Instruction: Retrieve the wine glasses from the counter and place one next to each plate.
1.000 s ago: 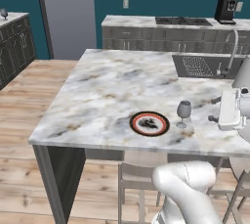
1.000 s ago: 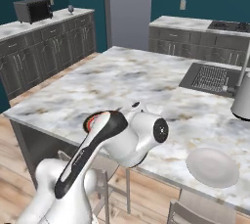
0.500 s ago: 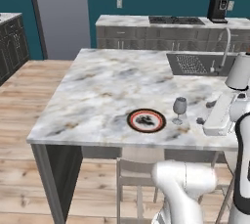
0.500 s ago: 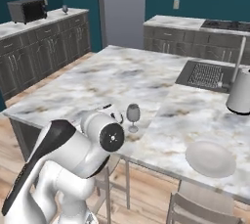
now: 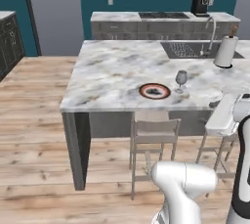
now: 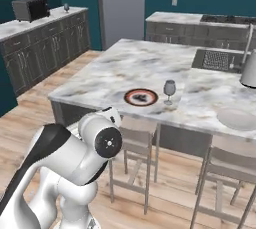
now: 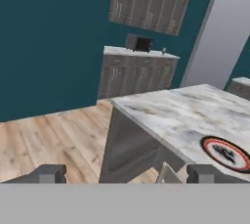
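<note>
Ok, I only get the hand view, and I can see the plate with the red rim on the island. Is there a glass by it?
Observer: Yes, a wine glass stands upright just beside the red-rimmed plate, not touching it.
Operator: Is there another plate?
Observer: An off-white plate lies farther along the island, with no glass beside it.
Operator: What's behind that one?
Observer: A sink set into the island top.
</note>
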